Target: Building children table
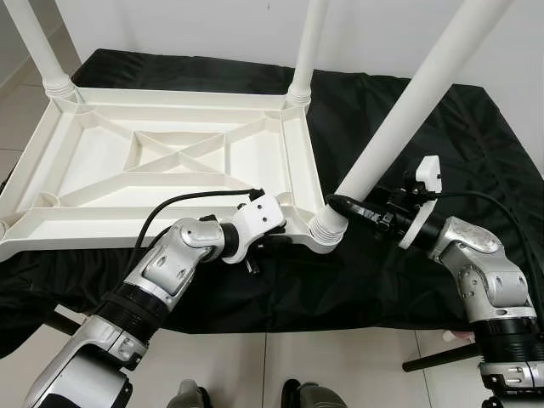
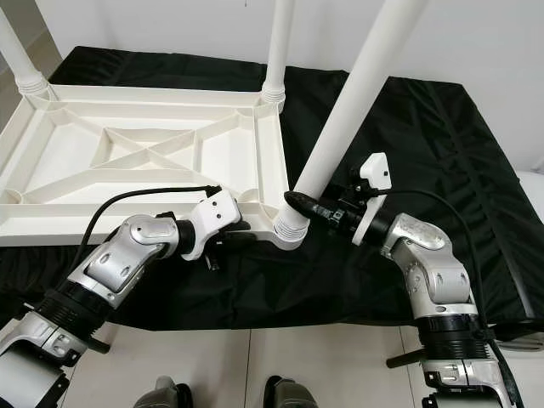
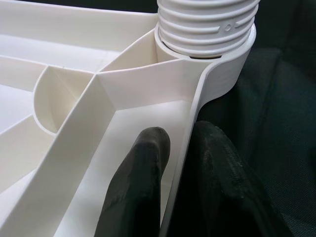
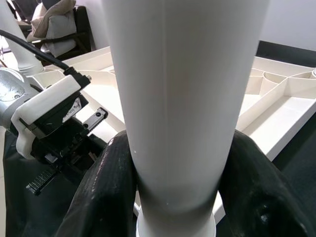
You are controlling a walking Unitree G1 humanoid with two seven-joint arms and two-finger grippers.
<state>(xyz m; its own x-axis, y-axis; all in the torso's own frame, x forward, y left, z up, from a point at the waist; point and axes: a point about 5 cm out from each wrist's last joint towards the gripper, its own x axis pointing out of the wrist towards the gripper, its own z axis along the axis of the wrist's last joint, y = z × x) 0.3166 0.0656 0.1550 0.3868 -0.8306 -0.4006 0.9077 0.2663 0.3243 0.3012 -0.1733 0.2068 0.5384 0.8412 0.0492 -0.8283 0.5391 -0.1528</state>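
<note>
Right pincer point(image 1: 340, 204) clamped on tall white plastic leg point(image 1: 408, 110); left pincer point(image 1: 280, 234) pinching upturned white ribbed tabletop's rim point(image 3: 190, 113). Better kept upright, twisted gently into corner socket point(image 1: 325, 228) just below.

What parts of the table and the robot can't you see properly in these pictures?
- Tops of the white legs: cut off by the upper edge in both eye views.
- Tabletop near-left corner: cut off by the left edge.
- Right gripper fingertips: partly behind the leg.
- Left gripper fingertips: hidden under its wrist in the eye views.
</note>
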